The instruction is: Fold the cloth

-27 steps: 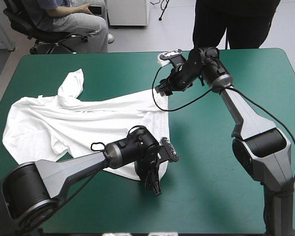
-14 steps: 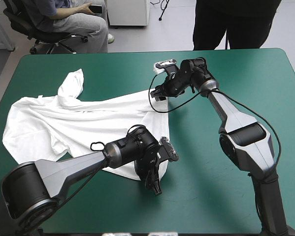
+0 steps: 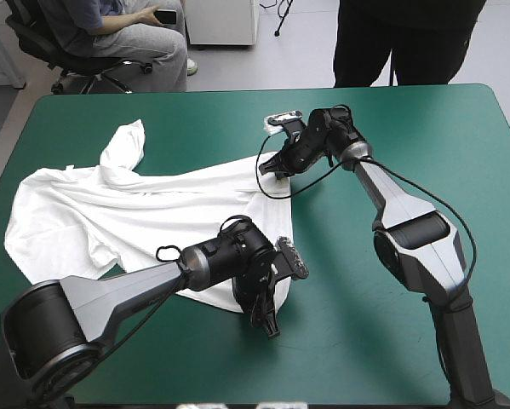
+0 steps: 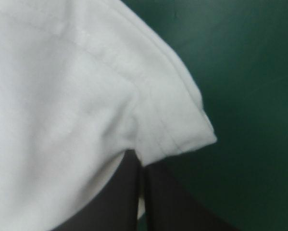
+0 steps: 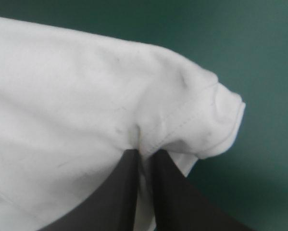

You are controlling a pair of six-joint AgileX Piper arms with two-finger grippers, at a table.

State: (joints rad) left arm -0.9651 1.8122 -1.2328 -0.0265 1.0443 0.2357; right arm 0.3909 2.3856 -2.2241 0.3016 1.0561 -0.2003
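left and right jaws each pinch, nearly closed, an edge of the spread t-shirt (image 3: 110,209).

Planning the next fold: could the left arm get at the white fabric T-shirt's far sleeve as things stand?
Probably not yet: the left end effector is shut on the T-shirt's near edge. The far sleeve lies uncovered, so only that grip hinders it.

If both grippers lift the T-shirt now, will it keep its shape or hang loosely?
Probably floppy: the T-shirt lies wrinkled and puckers where the right gripper pinches it. Likely light: the left gripper holds it by one thin corner.
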